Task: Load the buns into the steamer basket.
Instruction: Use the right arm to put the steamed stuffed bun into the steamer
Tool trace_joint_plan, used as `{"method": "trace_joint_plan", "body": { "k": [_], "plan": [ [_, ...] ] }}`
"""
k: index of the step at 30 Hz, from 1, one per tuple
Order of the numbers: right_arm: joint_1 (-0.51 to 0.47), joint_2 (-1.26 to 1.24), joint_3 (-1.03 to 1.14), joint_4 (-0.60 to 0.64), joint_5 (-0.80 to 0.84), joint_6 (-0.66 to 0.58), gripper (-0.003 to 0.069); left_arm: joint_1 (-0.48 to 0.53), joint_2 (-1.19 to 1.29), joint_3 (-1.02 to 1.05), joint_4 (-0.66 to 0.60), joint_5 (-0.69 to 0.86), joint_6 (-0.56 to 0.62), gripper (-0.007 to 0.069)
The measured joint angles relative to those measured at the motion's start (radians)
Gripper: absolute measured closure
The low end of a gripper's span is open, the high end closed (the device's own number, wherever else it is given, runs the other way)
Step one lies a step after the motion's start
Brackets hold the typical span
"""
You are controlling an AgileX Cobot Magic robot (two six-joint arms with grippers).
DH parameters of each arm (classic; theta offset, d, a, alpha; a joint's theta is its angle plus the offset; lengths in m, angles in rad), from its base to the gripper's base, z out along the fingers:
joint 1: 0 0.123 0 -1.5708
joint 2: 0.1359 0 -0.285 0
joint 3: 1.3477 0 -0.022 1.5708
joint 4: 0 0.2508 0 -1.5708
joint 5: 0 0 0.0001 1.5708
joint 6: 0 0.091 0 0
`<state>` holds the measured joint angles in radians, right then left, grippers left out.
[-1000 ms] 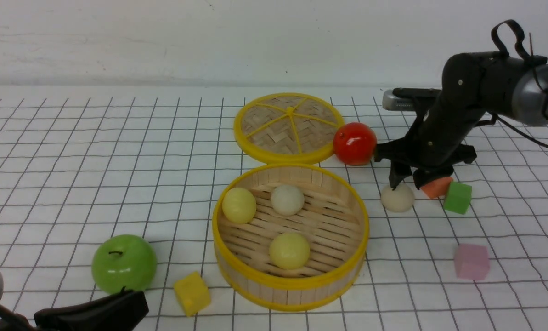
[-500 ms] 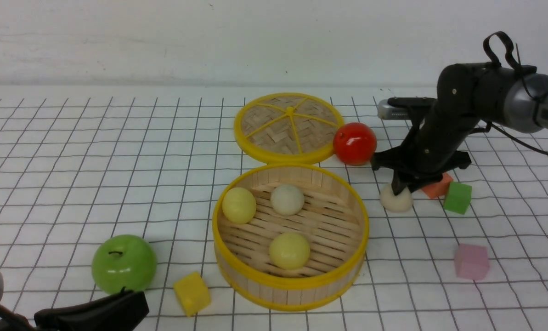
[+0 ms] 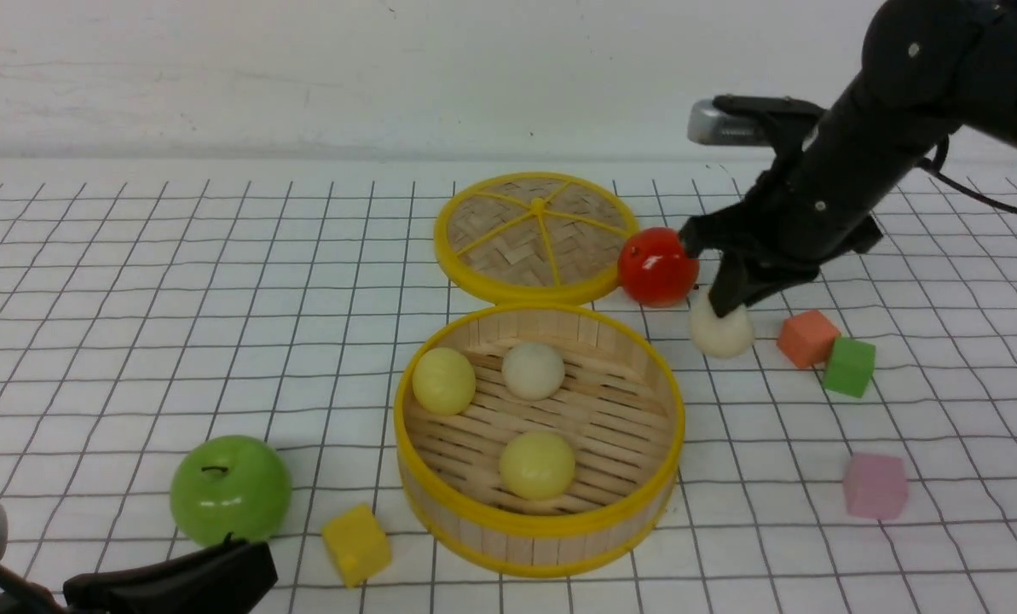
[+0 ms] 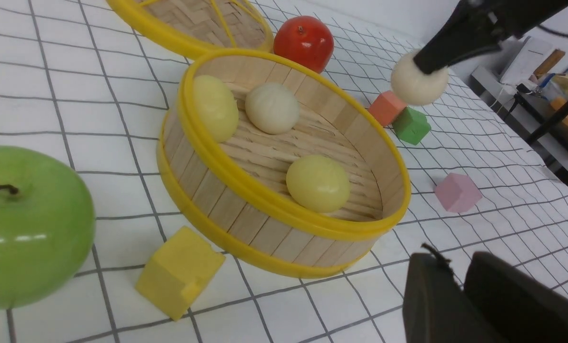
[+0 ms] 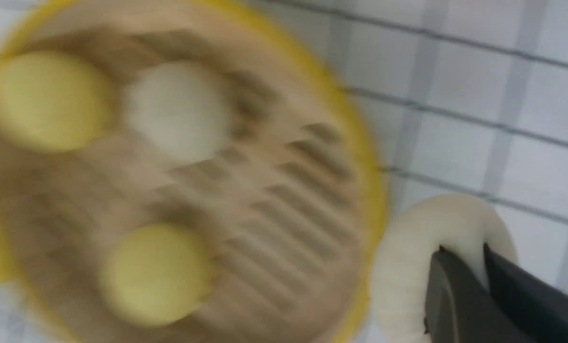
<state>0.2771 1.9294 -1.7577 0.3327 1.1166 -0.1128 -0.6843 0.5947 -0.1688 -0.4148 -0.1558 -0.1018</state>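
Note:
The steamer basket point(image 3: 542, 522) stands at the middle front of the table. In it lie three buns: a pale yellow one point(image 3: 444, 379), a cream one point(image 3: 533, 370) and another pale yellow one point(image 3: 537, 465). A further cream bun point(image 3: 721, 331) hangs in the air to the right of the basket, beside the red apple. My right gripper point(image 3: 727, 303) is shut on its top; the right wrist view shows the fingers pinching the bun point(image 5: 417, 257) beside the blurred basket rim point(image 5: 374, 190). My left gripper point(image 4: 455, 267) hovers above the table at the front left, its jaws slightly apart with nothing between them.
The flat woven lid point(image 3: 538, 234) lies behind the basket, with a red apple point(image 3: 657, 266) at its right edge. A green apple point(image 3: 230, 489) and a yellow cube point(image 3: 355, 543) sit front left. Orange point(image 3: 806, 338), green point(image 3: 849, 367) and pink point(image 3: 875, 485) cubes lie to the right.
My right gripper came down onto the cream bun, closed on it and lifted it off the table, up and slightly left toward the red apple. The left arm has not moved.

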Motion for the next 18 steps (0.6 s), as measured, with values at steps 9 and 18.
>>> {"method": "trace_joint_plan", "body": {
  "k": [9,18],
  "plan": [
    [0.151,0.1,0.0,0.014,-0.014,0.015,0.0622,0.0,0.0,0.0,0.0,0.001,0.0,0.0511],
    [0.151,0.194,0.0,-0.005,-0.043,0.076,0.0378,0.0,0.0,0.0,0.0,0.001,0.0,0.0501]
  ]
}}
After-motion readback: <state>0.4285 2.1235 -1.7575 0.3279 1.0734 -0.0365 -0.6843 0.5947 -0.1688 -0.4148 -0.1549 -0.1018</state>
